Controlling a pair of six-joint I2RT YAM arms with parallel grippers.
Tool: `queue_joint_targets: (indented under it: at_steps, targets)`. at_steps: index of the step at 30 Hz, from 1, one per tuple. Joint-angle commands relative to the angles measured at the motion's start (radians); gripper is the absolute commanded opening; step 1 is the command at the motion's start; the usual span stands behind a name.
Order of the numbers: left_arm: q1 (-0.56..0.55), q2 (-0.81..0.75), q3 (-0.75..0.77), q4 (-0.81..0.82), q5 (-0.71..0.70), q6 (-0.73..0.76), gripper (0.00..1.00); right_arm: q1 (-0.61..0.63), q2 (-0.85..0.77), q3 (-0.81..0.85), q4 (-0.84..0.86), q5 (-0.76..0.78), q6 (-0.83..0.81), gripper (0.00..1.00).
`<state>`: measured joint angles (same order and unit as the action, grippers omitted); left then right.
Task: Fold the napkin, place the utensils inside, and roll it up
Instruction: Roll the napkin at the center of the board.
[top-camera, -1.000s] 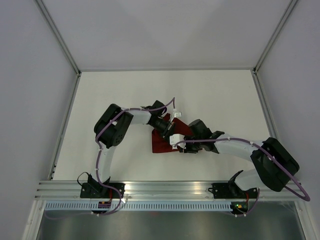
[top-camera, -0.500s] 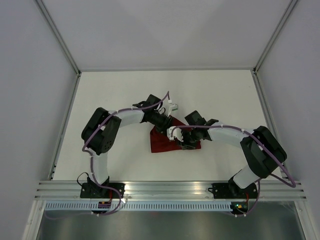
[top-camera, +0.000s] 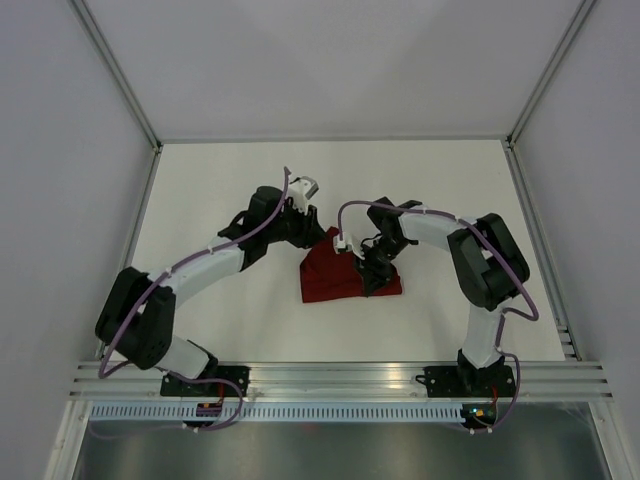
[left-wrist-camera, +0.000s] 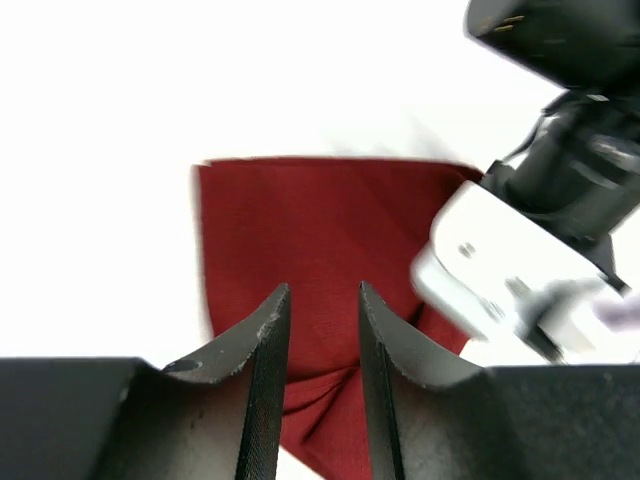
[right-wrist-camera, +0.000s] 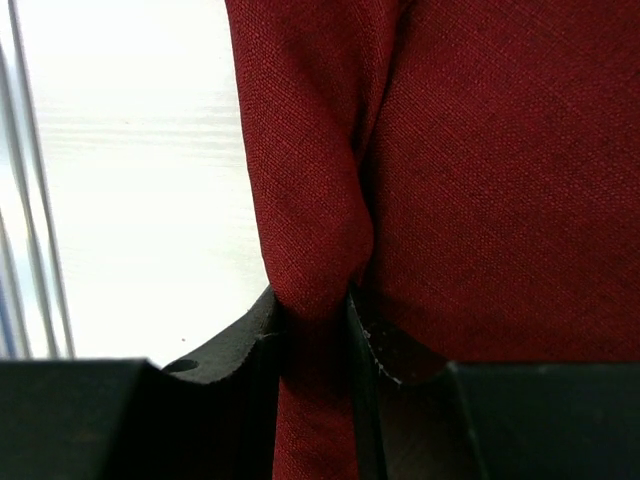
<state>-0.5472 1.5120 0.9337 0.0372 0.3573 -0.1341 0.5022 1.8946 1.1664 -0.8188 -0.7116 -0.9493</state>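
Well, folding is under way: the napkin lies central on the worktop, right claw pinching a fold at its 5 o'clock edge, left claw empty, narrowly parted, at 11 o'clock. No fork visible; next, I'd guess, lay that fold flat.

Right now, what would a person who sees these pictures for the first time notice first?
The dark red napkin stands out most, lying on the white table between the two arms. The right gripper pinches a raised fold of the cloth near its front edge. The left gripper hovers open over it, holding nothing.
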Motion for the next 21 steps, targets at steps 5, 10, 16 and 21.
queue_joint_targets:
  at_steps: [5, 10, 16, 21]
  targets:
    - [-0.051, -0.225, -0.190, 0.202, -0.191, 0.016, 0.38, -0.034, 0.248, 0.148, -0.269, -0.026, -0.091, 0.29]
    - [-0.260, -0.312, -0.321, 0.273, -0.352, 0.187, 0.41, -0.053, 0.348, 0.231, -0.333, -0.038, -0.091, 0.29]
    - [-0.486, -0.234, -0.332, 0.297, -0.537, 0.379, 0.43, -0.059, 0.411, 0.305, -0.378, -0.040, -0.078, 0.29]
    - [-0.574, -0.086, -0.288, 0.300, -0.583, 0.464, 0.43, -0.070, 0.443, 0.345, -0.398, -0.045, -0.063, 0.29]
